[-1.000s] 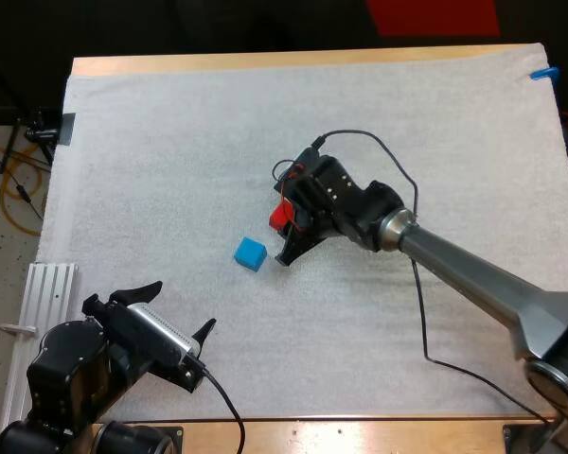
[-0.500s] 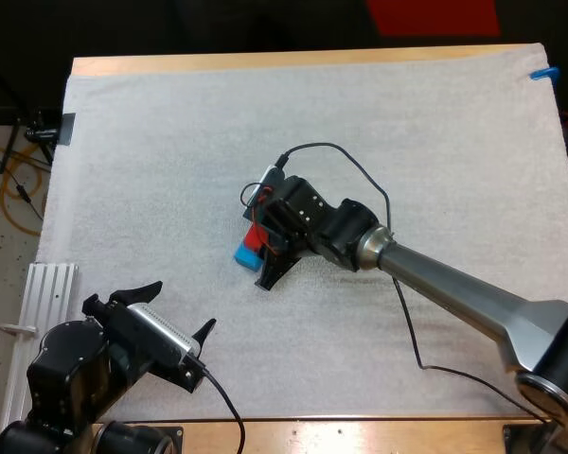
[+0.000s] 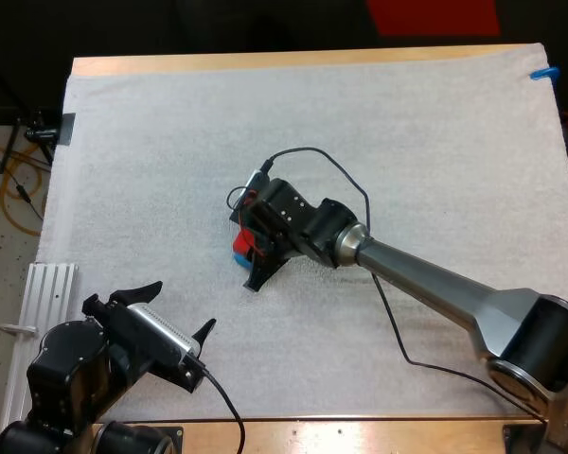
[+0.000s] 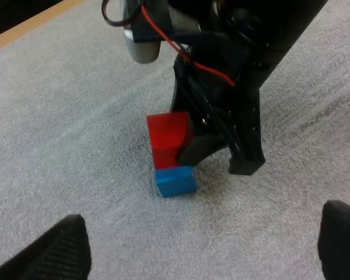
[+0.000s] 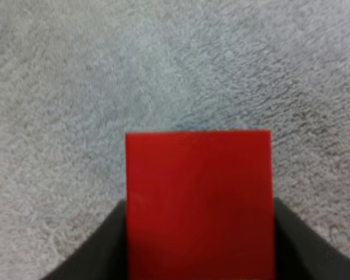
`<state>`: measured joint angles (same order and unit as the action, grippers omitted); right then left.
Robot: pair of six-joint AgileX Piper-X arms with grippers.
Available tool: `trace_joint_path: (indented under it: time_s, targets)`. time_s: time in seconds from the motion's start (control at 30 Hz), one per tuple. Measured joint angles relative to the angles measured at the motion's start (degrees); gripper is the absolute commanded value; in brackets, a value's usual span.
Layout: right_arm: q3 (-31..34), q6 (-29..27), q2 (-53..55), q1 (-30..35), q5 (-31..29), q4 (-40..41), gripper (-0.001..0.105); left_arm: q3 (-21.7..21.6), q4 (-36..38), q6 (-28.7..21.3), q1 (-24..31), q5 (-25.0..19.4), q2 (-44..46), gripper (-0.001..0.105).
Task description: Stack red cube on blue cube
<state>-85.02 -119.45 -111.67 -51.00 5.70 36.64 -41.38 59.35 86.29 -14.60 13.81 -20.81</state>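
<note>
Centrally on white fibrous mat (image 3: 407,123): small red cube (image 4: 169,137), poised directly over small blue cube (image 4: 175,181), whether touching it not discernible, pinched from both sides between black fingers of right gripper (image 3: 254,257). Well apart, toward near left corner of mat: left gripper (image 3: 180,307), black fingers spread wide, clear of both cubes, holding nothing.

No text, label, brand, number or sign can be read on anything here. The red cube (image 4: 168,137) and the blue cube (image 4: 175,181) show plain, unmarked faces, and the white mat (image 3: 435,123) on the counter (image 3: 265,61) bears no print
</note>
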Motion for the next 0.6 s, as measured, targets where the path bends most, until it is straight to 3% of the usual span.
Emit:
trace_joint_path:
  time_s: [0.47, 0.53, 0.6]
  targets:
    - [0.00, 0.00, -1.63, 0.00, 0.00, -0.90, 0.004, 0.00, 0.00, 0.00, 0.00, 0.00, 0.00, 0.076]
    - [0.00, 0.00, -1.63, 0.00, 0.00, -0.88, 0.010, 0.00, 0.00, 0.00, 0.00, 0.00, 0.00, 0.076]
    - [0.00, 0.00, -1.63, 0.00, 0.00, -0.88, 0.026, 0.00, 0.00, 0.00, 0.00, 0.00, 0.00, 0.076]
